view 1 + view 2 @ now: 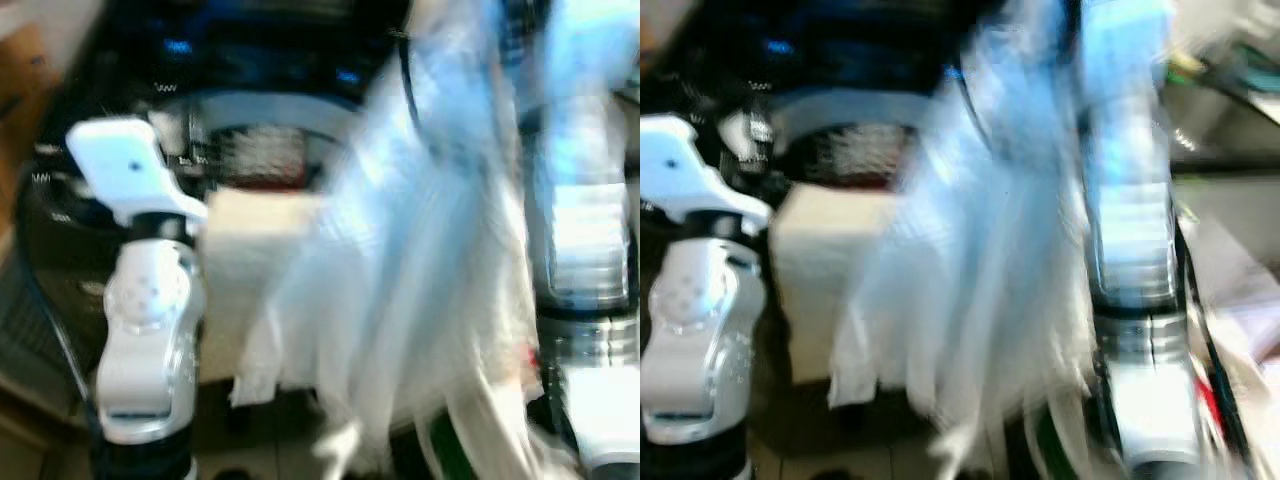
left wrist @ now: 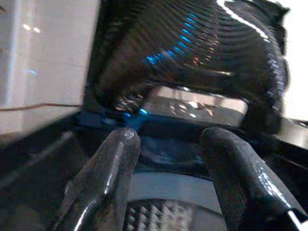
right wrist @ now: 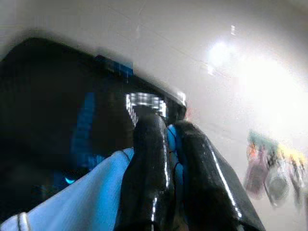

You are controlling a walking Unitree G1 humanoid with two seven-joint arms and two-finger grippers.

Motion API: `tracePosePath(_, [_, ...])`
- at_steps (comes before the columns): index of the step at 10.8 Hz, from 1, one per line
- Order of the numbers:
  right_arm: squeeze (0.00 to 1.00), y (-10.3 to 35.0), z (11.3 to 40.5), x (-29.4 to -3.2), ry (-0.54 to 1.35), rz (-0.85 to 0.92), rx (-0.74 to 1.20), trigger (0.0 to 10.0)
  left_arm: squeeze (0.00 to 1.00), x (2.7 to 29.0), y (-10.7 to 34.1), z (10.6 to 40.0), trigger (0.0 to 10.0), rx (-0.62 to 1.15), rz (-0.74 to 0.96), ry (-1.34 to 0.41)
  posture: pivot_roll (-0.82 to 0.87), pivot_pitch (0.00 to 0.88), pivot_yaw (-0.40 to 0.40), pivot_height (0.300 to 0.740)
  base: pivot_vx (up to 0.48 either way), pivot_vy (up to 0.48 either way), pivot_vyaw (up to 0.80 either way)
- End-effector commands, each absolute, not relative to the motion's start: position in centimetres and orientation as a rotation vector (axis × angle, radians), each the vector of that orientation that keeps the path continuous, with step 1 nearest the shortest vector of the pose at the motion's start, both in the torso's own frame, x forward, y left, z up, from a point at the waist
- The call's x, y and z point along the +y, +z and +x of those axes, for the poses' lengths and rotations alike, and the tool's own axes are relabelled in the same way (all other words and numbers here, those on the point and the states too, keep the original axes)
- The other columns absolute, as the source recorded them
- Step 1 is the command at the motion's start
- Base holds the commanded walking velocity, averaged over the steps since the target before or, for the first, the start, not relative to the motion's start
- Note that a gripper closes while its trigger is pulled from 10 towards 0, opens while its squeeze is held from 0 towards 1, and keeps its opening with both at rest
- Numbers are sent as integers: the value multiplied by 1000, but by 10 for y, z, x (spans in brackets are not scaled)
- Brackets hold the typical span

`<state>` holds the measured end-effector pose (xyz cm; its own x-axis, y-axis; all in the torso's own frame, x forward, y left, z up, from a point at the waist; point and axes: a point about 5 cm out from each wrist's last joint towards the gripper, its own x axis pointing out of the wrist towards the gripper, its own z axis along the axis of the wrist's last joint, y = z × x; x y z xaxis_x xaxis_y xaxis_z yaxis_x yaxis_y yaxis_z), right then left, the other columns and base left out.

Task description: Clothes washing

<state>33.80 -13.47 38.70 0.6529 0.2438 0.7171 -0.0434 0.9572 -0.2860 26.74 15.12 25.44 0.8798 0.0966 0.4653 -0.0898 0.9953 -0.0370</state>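
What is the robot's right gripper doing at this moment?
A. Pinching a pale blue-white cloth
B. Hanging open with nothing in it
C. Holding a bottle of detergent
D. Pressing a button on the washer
A. In the right wrist view the right gripper has its two black fingers closed together on a pale blue-white cloth, and the head views show that cloth hanging in front of the washer's opening.

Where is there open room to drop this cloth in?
The drum opening lies open between the left arm and the hanging pale garment. The white block crowds its near edge. The right gripper is clamped on the garment.
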Motion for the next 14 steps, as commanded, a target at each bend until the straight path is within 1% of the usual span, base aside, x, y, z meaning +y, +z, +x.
tracePosePath(1, [0,410,333,-147,136,-233,-921,0,0,144,256,271,10000,-487,-19,67,114,0,-81,740,0,0,0])
tracePosePath(2, [0,437,361,-168,3,-238,-867,0,0,142,256,272,10000,-481,-18,54,126,0,-84,740,0,0,0])
tracePosePath(3, [0,446,382,-190,-140,-300,-740,0,0,141,255,271,10000,-474,-11,49,154,0,-100,740,0,0,0])
tracePosePath(4, [0,445,388,-199,-229,-402,-679,0,0,141,254,270,10000,-469,-7,54,173,0,-116,740,0,0,0])
tracePosePath(5, [0,434,397,-211,-408,-802,-564,0,0,143,251,267,10000,-456,0,63,197,0,-127,740,0,0,0])
tracePosePath(6, [0,407,408,-208,-408,-1138,-438,0,0,144,249,265,10000,-442,6,65,212,0,-134,740,0,0,0])
tracePosePath(7, [0,371,420,-190,-259,-1257,-341,0,0,143,248,262,10000,-436,20,61,239,0,-154,740,0,0,0])
tracePosePath(8, [0,364,423,-173,-199,-1176,-362,0,0,146,247,259,10000,-420,20,83,257,0,-163,740,0,0,0])
tracePosePath(9, [0,360,424,-167,-172,-1194,-362,0,0,147,246,259,10000,-415,20,88,257,0,-164,740,0,0,0])
tracePosePath(11, [0,325,428,-153,-27,-1333,-272,0,0,145,245,259,10000,-405,18,83,252,0,-161,740,0,0,0])
tracePosePath(13, [0,258,426,-126,311,-1418,-125,0,0,141,239,260,10000,-361,14,65,238,0,-155,740,0,0,0])
tracePosePath(14, [0,232,421,-121,434,-1460,-40,0,0,140,238,260,10000,-351,9,61,234,0,-153,740,0,0,0])
